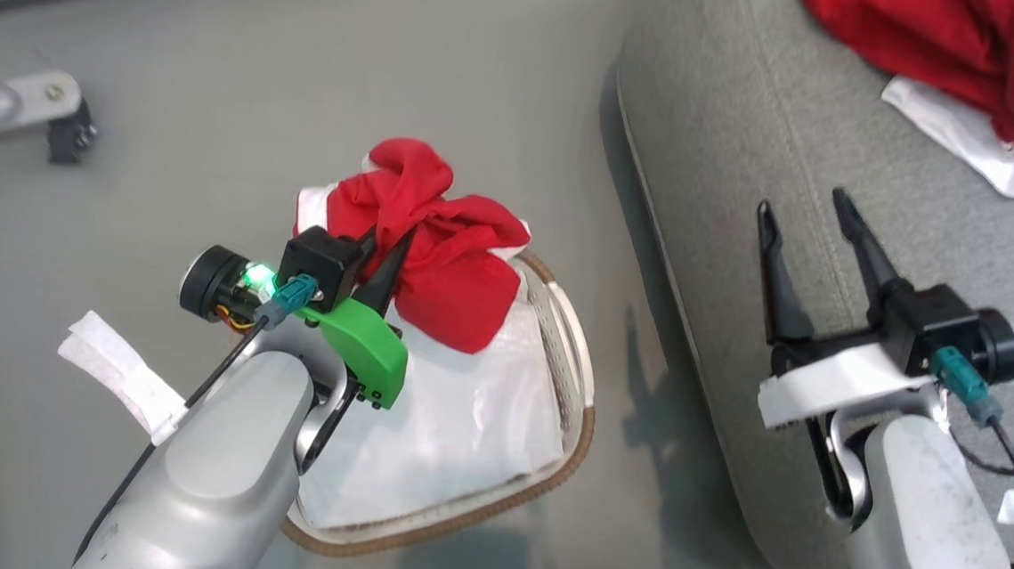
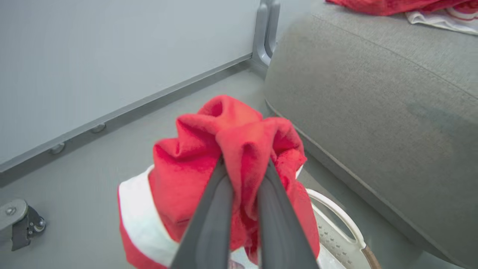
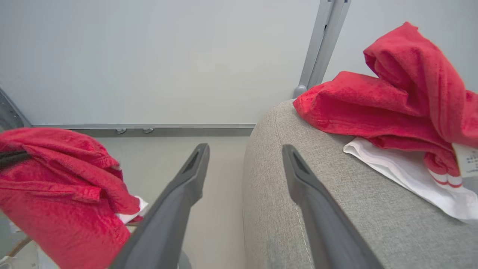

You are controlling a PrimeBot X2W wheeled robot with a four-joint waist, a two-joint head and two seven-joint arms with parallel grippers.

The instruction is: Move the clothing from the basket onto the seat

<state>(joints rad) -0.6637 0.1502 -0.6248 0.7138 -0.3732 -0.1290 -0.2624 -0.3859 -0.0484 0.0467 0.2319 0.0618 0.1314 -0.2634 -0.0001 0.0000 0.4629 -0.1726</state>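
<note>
- Grey floor [image 1: 307, 83] all round, a pale wall [image 2: 93, 56] behind, and the big grey seat [image 1: 837, 165] off to our right.
- The basket [image 1: 584, 415] sat on the floor just beside the seat's front edge, with its white liner [image 1: 444, 423] rumpled inside.
- Our left claw [image 1: 390, 241] was pinched almost closed on a fold of the red garment [image 1: 446, 262]. The garment was bunched up over the far end of the basket.
- Its lower part and white trim hung down, and we couldn't tell whether that tail was touching the liner.
- Our right claw [image 1: 800, 201] was spread wide with nothing in it, hovering over the seat near its rounded edge.
- The second garment [image 1: 961, 40] was already lying on the seat, well in from the edge.
- So by our reckoning it was one down and one mid-carry.
- To do this bit well, we figured we should go up first so the dangling tail clears the rim and doesn't drag the liner or tip the basket.
- After that, swing right over the cushion's corner, not into it.
- We'd also get the right claw out of the way, since it sat right in the path.
- We'd only let go once the bundle was properly over the cushion, near the other garment. Soft fabric dropped on a rounded edge could easily slide back to the floor.
</note>
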